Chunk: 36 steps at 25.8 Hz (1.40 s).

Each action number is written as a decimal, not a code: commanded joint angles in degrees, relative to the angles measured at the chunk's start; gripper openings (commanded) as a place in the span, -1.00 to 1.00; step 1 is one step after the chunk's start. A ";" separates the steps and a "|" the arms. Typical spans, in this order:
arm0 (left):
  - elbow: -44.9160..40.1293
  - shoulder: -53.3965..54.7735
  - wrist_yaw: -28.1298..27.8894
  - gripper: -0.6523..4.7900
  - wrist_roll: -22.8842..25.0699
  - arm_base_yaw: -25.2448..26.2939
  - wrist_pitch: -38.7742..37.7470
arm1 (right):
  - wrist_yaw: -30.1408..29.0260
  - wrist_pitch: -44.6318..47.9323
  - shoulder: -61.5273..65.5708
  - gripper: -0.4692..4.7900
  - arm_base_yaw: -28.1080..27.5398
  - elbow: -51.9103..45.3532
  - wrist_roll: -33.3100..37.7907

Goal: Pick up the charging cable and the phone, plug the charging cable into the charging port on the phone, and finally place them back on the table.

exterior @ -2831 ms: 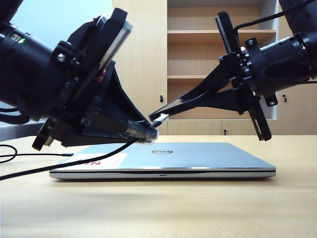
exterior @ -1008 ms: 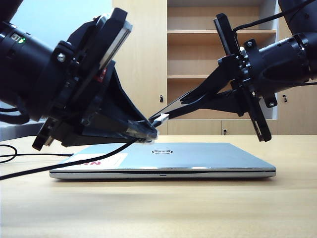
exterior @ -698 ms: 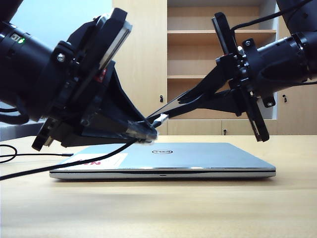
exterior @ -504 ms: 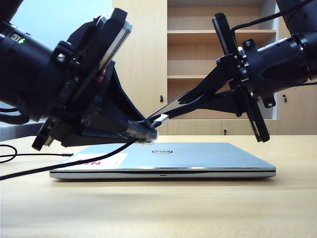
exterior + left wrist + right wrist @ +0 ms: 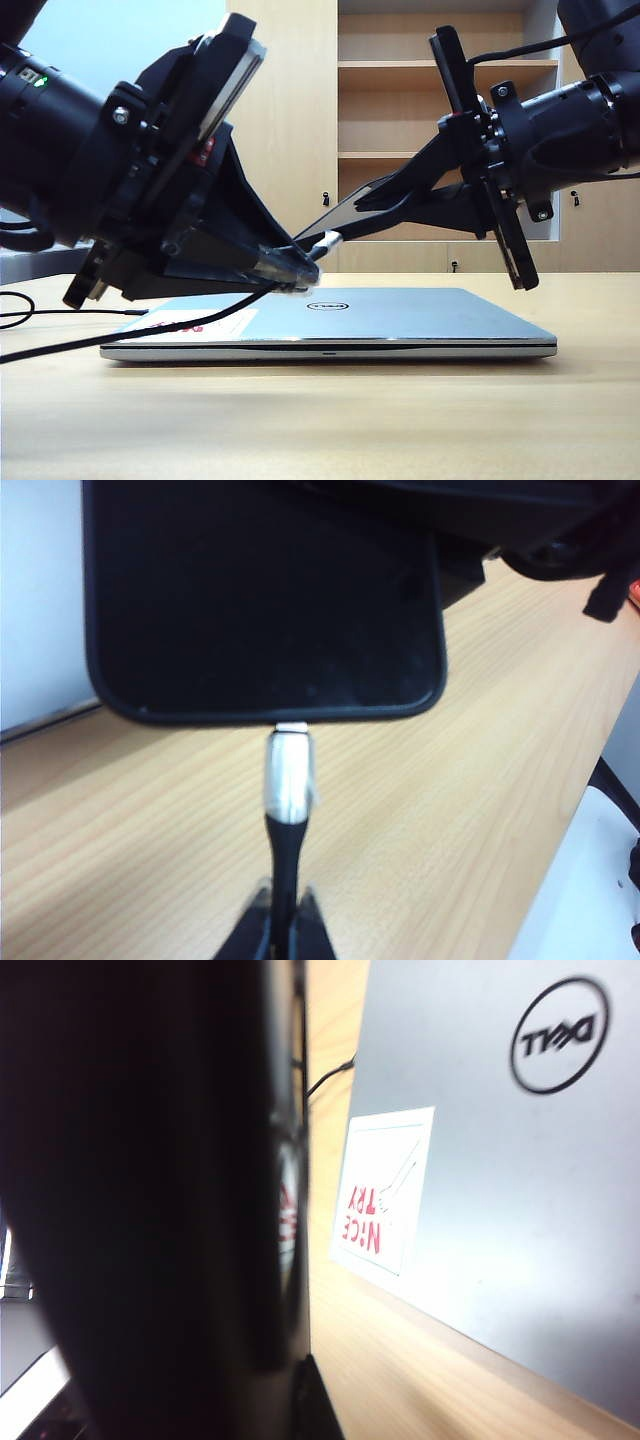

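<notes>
- two grippers meet above the closed laptop: left gripper, coming from nine o'clock, pinches the charging cable just behind its silver plug.
- right gripper, from three o'clock, is clamped on the phone, held off the table.
- plug tip sits at the phone's bottom edge; insertion looks underway.
- next move: a straight push home, then letting go of the cable.

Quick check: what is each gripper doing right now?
Left gripper: shut on the thin black charging cable, just behind its silver plug.
Right gripper: shut on the flat black phone, held above the table.
</notes>
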 commanded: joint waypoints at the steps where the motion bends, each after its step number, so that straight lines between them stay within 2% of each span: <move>1: 0.42 -0.17 -0.57 -0.78 -0.15 0.13 3.10 | -2.34 1.51 -0.33 -0.84 0.33 0.11 -0.63; 15: 0.42 -0.17 -0.57 -0.77 0.04 0.13 3.67 | -2.25 0.22 -0.35 -0.84 0.33 0.11 -0.46; 17: 0.42 -0.17 -0.55 -0.52 0.07 0.13 3.67 | -1.97 0.24 -0.35 -0.84 0.33 0.11 -0.74; 20: 0.42 -0.17 -0.55 0.19 0.09 0.13 3.69 | -1.27 0.22 -0.39 -0.84 0.31 0.13 -1.77; 21: 0.42 -0.17 -0.57 0.27 0.15 0.13 3.69 | -1.14 0.22 -0.39 -0.84 0.31 0.13 -1.90; 24: 0.46 -0.37 -0.57 0.28 0.52 0.13 3.72 | -0.85 0.15 -0.39 -0.84 0.15 0.17 -2.99; 30: 0.59 -2.47 -0.55 0.22 1.18 0.17 3.74 | -0.85 -2.23 -0.50 -0.84 -2.16 0.17 -3.43; 32: 0.61 -3.58 -0.57 -0.03 2.05 0.33 3.69 | -1.03 -3.63 -0.81 -0.84 -4.26 0.17 -3.45; 34: 0.96 -4.94 -0.57 -0.48 2.54 0.90 3.15 | -1.09 -4.63 -1.36 -0.84 -6.49 0.20 -3.76; 36: 1.84 -5.97 -0.57 -0.79 3.06 1.79 1.92 | -2.16 -4.87 -1.99 -0.84 -8.85 0.26 -3.87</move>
